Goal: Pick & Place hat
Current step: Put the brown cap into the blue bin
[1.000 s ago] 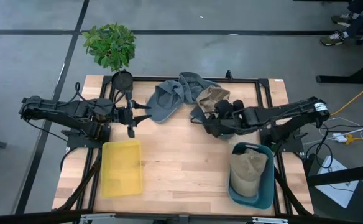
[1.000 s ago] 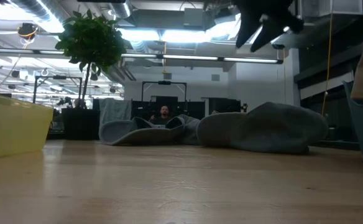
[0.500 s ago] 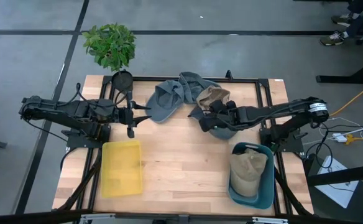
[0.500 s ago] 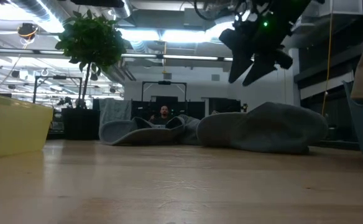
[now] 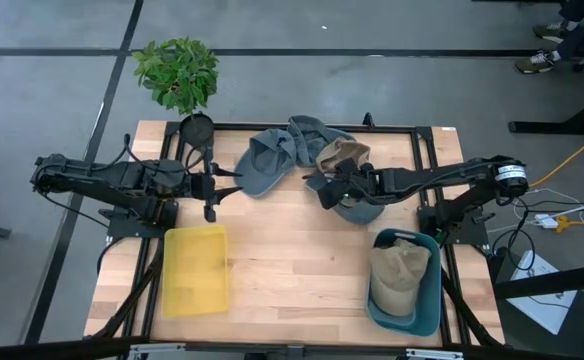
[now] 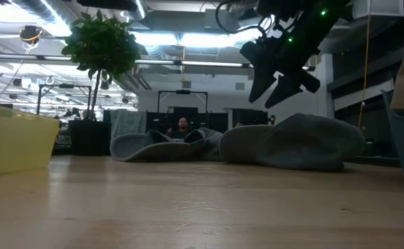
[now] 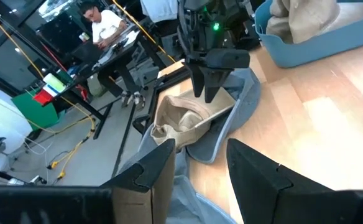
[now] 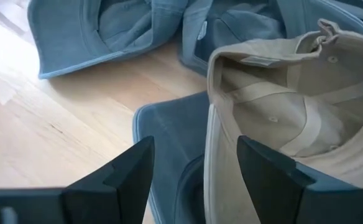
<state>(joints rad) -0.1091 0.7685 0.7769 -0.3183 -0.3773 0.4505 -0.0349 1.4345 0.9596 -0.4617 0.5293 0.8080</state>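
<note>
- Hat count on the table: one tan hat (image 5: pixel 343 154) in the pile at the far edge, plus blue-grey hats (image 5: pixel 272 160) around it; looks like three or four, can't separate them cleanly in the heap.
- One more tan hat in the bin (image 5: pixel 398 279), sitting inside the teal bin (image 5: pixel 433 297) at the near right corner.
- One yellow tray (image 5: pixel 196 270) near left, nothing visible in it.
- One potted plant (image 5: pixel 178 71) beyond the far left corner of the table.
- Tan hat lies upside down: inside faces up, pale seam tapes cross the crown, and the brim edge shows in my right wrist view (image 8: pixel 275 118). It rests on a blue-grey hat, touching it, with another blue-grey brim just beside it.
- My right gripper (image 5: pixel 324 192) hangs over the pile, just beside the tan hat, above the cloth and not touching it in the low view (image 6: pixel 274 81).
- Right fingers (image 8: pixel 116 171) are spread wide, nothing between them; the tan hat's rim sits in the gap in the wrist view.
- My left gripper (image 5: pixel 210 193) waits over the left part of the table, well apart from the pile, fingers (image 7: pixel 253 168) parted and holding nothing.
- One person (image 7: pixel 104 22) sits at a desk beyond the table.
</note>
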